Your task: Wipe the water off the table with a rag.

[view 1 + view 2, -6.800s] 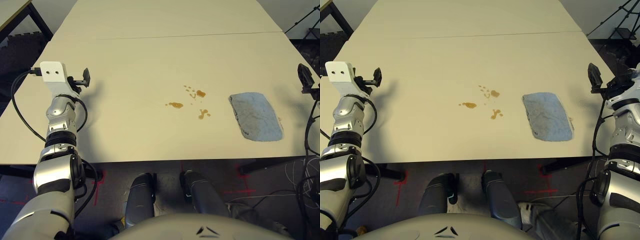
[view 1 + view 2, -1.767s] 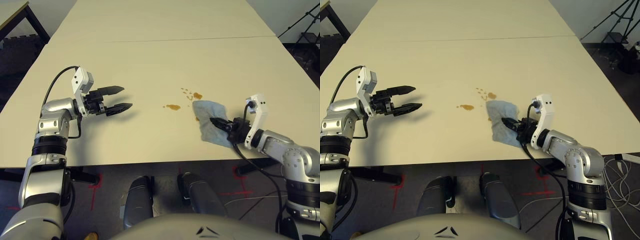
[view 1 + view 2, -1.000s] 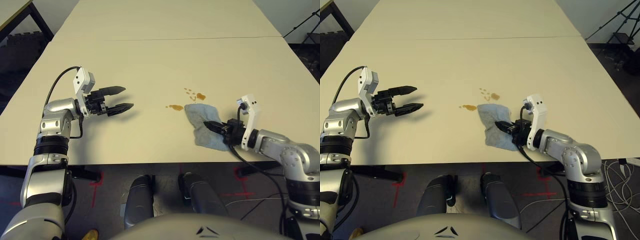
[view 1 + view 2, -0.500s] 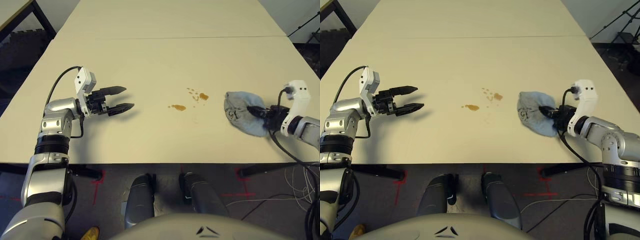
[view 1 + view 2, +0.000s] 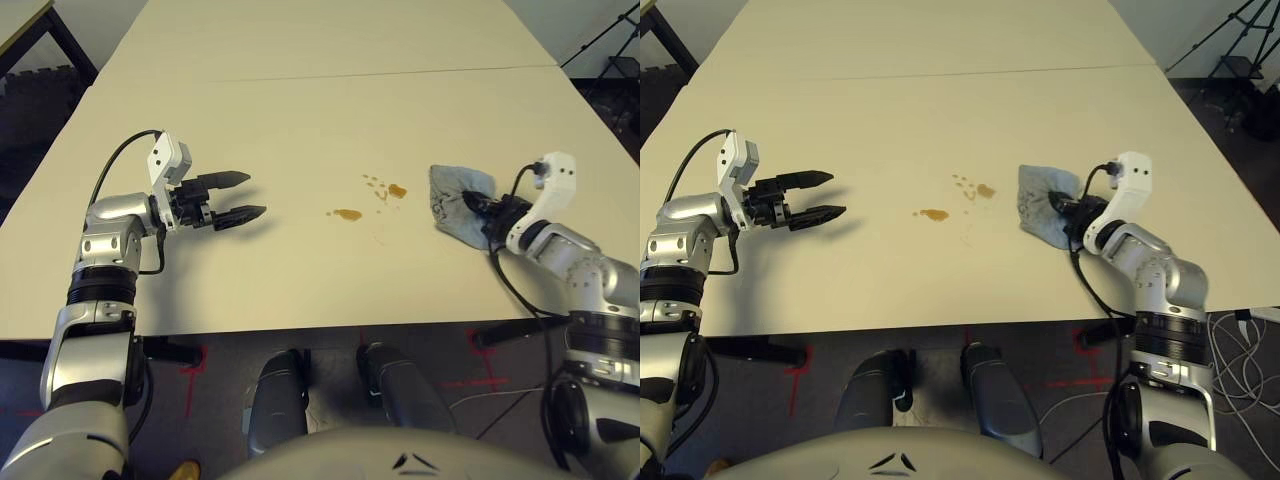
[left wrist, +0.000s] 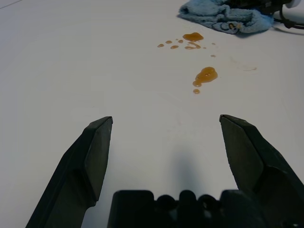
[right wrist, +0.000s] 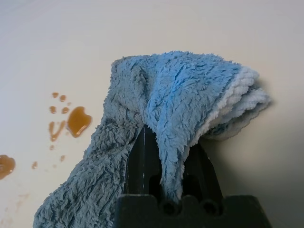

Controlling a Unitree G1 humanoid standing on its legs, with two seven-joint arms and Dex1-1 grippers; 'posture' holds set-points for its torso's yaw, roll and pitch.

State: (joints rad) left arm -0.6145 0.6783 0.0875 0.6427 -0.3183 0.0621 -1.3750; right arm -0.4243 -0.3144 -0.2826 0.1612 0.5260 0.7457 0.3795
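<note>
The grey-blue rag [image 5: 452, 197] lies bunched on the pale table [image 5: 300, 110], right of the water. My right gripper [image 5: 480, 206] is shut on the rag, whose folds drape over its fingers [image 7: 142, 159]. The water shows as an amber blotch [image 5: 397, 190] with small drops beside it and a second blotch [image 5: 347, 213] further left. In the right wrist view the nearest blotch [image 7: 78, 120] sits a short way from the rag [image 7: 180, 90]. My left gripper [image 5: 252, 195] hovers open and empty over the table's left part, pointing toward the water [image 6: 205, 74].
A thin seam [image 5: 350, 75] crosses the table behind the work area. The table's right edge runs close behind my right forearm [image 5: 560, 245]. A tripod [image 5: 1230, 40] stands on the dark floor at the far right. Cables lie on the floor at the lower right.
One second ago the rag lay against the water near the front edge. My right gripper dragged it away to the right, then back partway toward the blotches. The left arm stayed still.
</note>
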